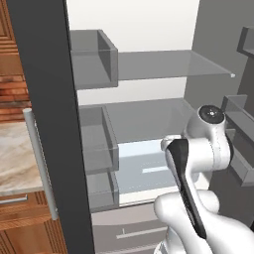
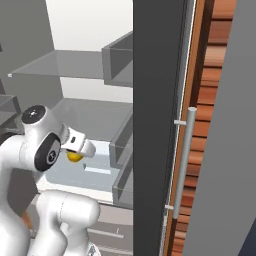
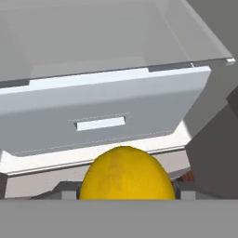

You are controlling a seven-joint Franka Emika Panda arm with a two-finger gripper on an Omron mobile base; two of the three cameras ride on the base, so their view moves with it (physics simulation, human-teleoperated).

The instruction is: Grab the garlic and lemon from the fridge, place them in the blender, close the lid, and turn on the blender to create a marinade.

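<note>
The fridge [image 1: 44,99] stands open, its dark door [image 2: 155,100] swung out beside the arm. A yellow lemon [image 3: 128,174] sits between my fingertips at the bottom of the hand view, and my gripper [image 3: 128,194] is shut on it. From the right base view the lemon [image 2: 74,157] hangs under my white hand, in front of the lower fridge shelves. The garlic, the blender and the lid are out of view.
A pale drawer [image 3: 102,111] lies under a glass shelf [image 3: 116,37] just ahead of the hand. Grey door bins [image 1: 96,144] line the open door, which has a silver bar handle [image 2: 182,165]. A marble counter [image 1: 12,154] and wooden cabinets flank the fridge.
</note>
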